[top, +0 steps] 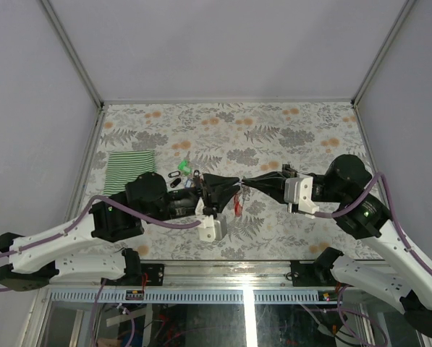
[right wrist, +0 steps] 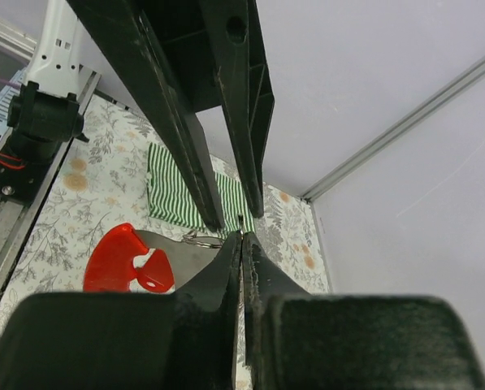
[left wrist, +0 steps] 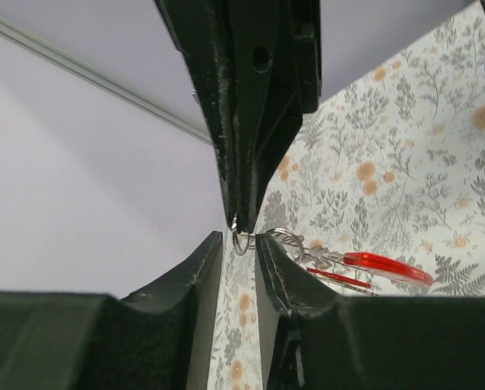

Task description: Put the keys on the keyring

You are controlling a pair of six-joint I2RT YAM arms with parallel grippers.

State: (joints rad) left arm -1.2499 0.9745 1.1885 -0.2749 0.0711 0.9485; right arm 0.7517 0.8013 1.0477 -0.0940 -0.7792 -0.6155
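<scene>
left jaws: slightly parted | keyring [left wrist: 244, 241]: at their tips | red-tagged key [left wrist: 386, 268]: beside ring

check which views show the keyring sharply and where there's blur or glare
left wrist view: keyring fairly sharp, left fingers soft, dark; right wrist view: red tag sharp, right fingers blurred; top view: even light, keyring tiny, bright streak below the table

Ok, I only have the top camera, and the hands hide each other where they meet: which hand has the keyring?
Observer: The right hand is shut on the keyring, pinching its wire at the very tip.
Operator: And the left hand?
Observer: It stands slightly open, with the ring's wire in the gap.
Operator: Anything on the ring?
Observer: A silvery key sits beside the red tag, both hanging off it.
</scene>
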